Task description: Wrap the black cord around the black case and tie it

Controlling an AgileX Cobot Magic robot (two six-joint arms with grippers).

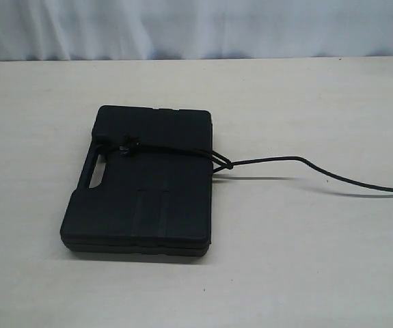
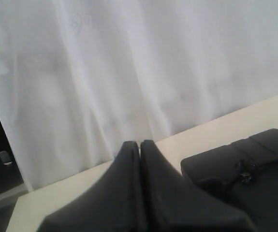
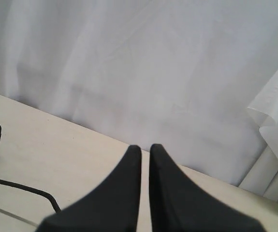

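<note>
A: Pale table (image 1: 305, 266), white curtain (image 1: 182, 27) behind. Where is the black case (image 1: 141, 198)?
B: It lies flat, left of the middle. The black cord (image 1: 264, 160) crosses its top, is knotted at its right edge and trails off to the right.
A: And the arms?
B: The left gripper (image 2: 139, 143) has its fingers pressed together, holding nothing. The right gripper (image 3: 145, 147) is nearly shut, a narrow gap between its fingers, also holding nothing.

Black case (image 1: 141, 198) flat on the table (image 1: 305, 266) before me, black cord (image 1: 264, 160) looped across it, knotted at its edge, tail trailing right.
</note>
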